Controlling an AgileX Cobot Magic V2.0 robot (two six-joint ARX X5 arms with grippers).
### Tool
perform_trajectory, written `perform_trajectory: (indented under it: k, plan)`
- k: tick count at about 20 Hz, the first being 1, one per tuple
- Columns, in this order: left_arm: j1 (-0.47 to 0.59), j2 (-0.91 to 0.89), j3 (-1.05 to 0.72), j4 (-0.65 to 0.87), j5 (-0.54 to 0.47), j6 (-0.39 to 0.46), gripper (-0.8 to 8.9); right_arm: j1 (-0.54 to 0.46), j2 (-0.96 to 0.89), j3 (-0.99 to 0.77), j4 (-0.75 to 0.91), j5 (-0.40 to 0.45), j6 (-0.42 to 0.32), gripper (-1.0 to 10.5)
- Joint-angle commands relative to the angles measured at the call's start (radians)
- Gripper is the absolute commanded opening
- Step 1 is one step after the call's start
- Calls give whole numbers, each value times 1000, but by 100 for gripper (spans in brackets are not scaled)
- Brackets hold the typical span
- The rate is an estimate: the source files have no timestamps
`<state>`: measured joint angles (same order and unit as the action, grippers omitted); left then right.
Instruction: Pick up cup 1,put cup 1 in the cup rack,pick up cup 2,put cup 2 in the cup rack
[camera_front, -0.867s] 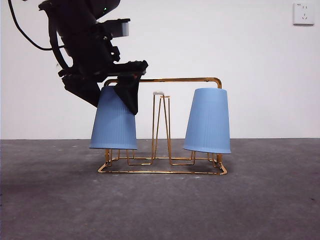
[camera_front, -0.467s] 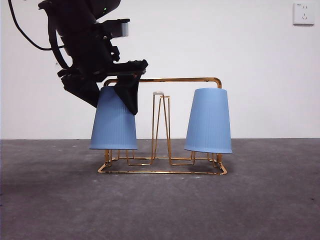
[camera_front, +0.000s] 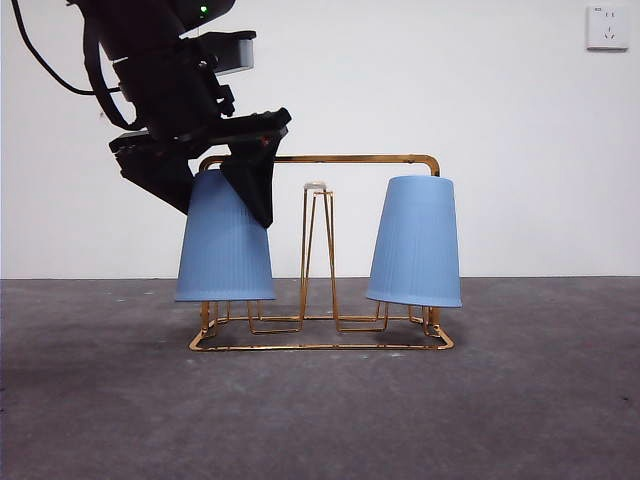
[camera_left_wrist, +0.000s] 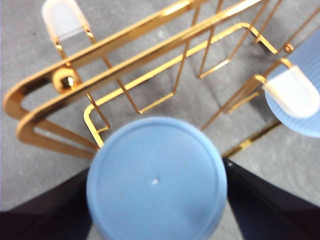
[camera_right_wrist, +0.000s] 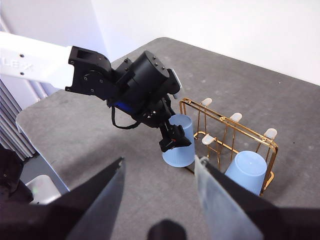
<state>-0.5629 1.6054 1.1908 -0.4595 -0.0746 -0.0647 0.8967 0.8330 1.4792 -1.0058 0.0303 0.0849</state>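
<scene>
Spanning the lower half of the front view, the grey table (camera_front: 520, 400) carries every object; the left arm (camera_front: 165, 75), large and dark, enters from the upper left of that view, and the right wrist view shows its white link and black wrist reaching to the rack. The cup rack (camera_front: 320, 158), gold wire with an arched handle frame and white-tipped prongs (camera_left_wrist: 62, 17), stands at the table's middle. Cup 2 (camera_front: 225, 240), pale blue and inverted, sits over a prong at the rack's left end in the front view, its rim level just above the base wire; cup 1 (camera_front: 415, 242), likewise inverted, hangs slightly tilted at the opposite end. The left gripper (camera_front: 215, 165) is open around cup 2 near its upturned base, one black jaw on either side, as its wrist view confirms; the right gripper (camera_right_wrist: 160, 195) hovers well above and apart from the rack, jaws spread wide, holding nothing.
</scene>
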Motion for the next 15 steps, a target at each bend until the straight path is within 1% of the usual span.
perform_trajectory:
  k: [1, 8, 11, 15]
  plan:
    - [2, -14, -9, -17, 6, -6, 475, 0, -2, -1, 3, 4, -9, 239]
    - [2, -20, -9, -49, 31, -6, 474, 0, -2, -1, -1, 4, -10, 239]
    - [2, -27, -8, -76, 57, -6, 474, 0, -2, -1, -12, 4, -11, 240]
    - [2, -57, -8, -112, 56, -6, 472, 0, -2, -1, -13, 4, -14, 240]
